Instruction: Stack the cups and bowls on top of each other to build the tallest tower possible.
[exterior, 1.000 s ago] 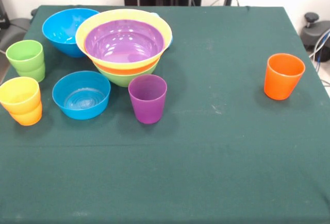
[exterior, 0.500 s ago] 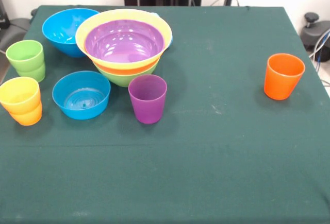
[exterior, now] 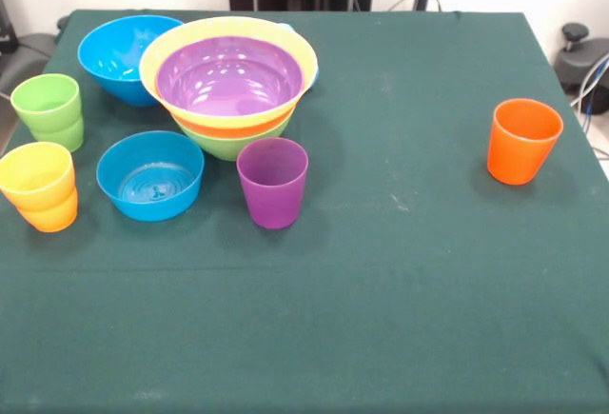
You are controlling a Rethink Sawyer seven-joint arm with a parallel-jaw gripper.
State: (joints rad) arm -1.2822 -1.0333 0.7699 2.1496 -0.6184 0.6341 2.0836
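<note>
You won't find the tool in frame. Tower [exterior: 228,86] sits back-left on the counter [exterior: 381,281]: purple bowl [exterior: 228,73] topmost. Purple cup [exterior: 272,183] just in front, orange cup [exterior: 522,141] well apart.

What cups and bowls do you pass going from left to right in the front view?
Yellow cup → green cup → smaller blue bowl → purple cup → orange cup. The big blue bowl and the tower overlap the others, so I left them out.
</note>
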